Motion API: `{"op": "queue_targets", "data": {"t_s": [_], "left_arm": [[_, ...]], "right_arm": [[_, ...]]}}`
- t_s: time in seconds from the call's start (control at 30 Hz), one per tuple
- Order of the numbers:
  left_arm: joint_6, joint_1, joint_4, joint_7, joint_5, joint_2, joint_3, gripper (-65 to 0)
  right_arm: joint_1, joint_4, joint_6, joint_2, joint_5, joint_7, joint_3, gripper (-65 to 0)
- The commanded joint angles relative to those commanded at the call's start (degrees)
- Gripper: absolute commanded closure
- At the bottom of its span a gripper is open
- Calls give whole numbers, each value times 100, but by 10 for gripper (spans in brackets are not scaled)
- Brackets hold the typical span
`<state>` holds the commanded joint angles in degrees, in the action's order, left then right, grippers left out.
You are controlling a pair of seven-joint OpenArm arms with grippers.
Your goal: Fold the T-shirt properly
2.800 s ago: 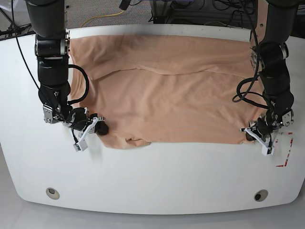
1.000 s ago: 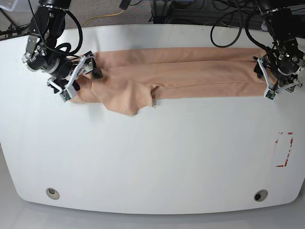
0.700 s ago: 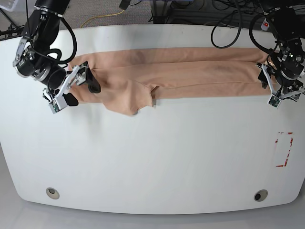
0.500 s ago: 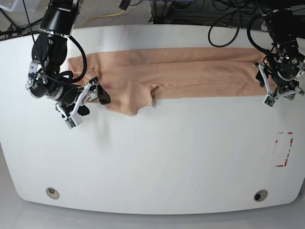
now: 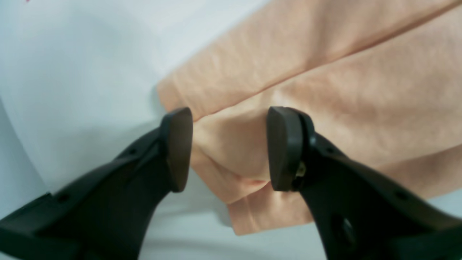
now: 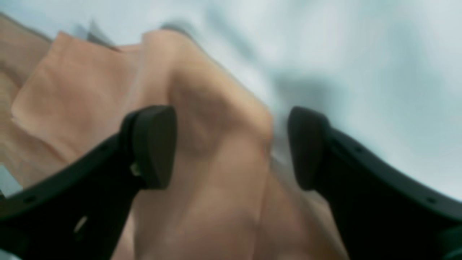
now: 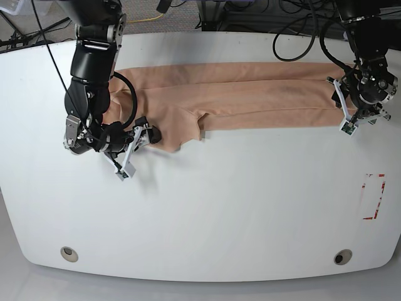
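Observation:
The T-shirt (image 7: 250,94) lies as a long peach-pink folded band across the back of the table, with a flap hanging toward the front at its left part. In the base view my right gripper (image 7: 139,150) is at that flap's lower left edge. The right wrist view is blurred; it shows my right gripper (image 6: 231,148) open with bunched T-shirt (image 6: 213,151) fabric between its fingers. My left gripper (image 7: 344,111) is at the band's right end. Seen from the left wrist, my left gripper (image 5: 231,148) stands open astride the layered corner of the T-shirt (image 5: 325,72).
The white table (image 7: 200,207) has a red taped rectangle (image 7: 374,195) near its right edge. Two round holes (image 7: 69,254) (image 7: 342,256) sit near the front. Cables lie beyond the back edge.
The shirt's near half has been folded to the back into a narrow band. Both grippers let go. The right gripper shifted a little rightward to the flap; the left one barely moved.

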<state>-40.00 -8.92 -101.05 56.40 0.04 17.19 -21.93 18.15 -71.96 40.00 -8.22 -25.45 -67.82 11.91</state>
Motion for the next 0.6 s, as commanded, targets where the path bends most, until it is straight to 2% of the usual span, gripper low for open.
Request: {"op": "queue_targets", "data": {"t_s": [0.07,0.13,0.2,0.27,0.3,0.33,0.43,0.6], "left_arm": [[0,0,70,-9,0,0,0,-300],[0,9,105,-9,0,0,9,-300],[0,9,105,-9,0,0,26,-300],[0,9,105,-18,0,0,26,-300],[0,9,105,-18,0,0,26,-300],[0,9,105,-18,0,0,35,-300],[0,9,141,-18,0,0,44,-300],[0,9,510,-26,0,26,281,-300]], "right_arm": [[-79,0,0,79,0,123,0,-442],[-114,-9,0,97,-35,273,0,-396],[-114,-9,0,149,-44,325,0,-279],[-114,-53,0,246,-44,325,70,-105],[-114,-62,0,255,-44,325,158,-38],[-114,-105,0,264,-44,325,264,0],[-264,-563,0,290,-123,273,563,0],[-589,-1433,0,246,-853,-193,941,0]]}}
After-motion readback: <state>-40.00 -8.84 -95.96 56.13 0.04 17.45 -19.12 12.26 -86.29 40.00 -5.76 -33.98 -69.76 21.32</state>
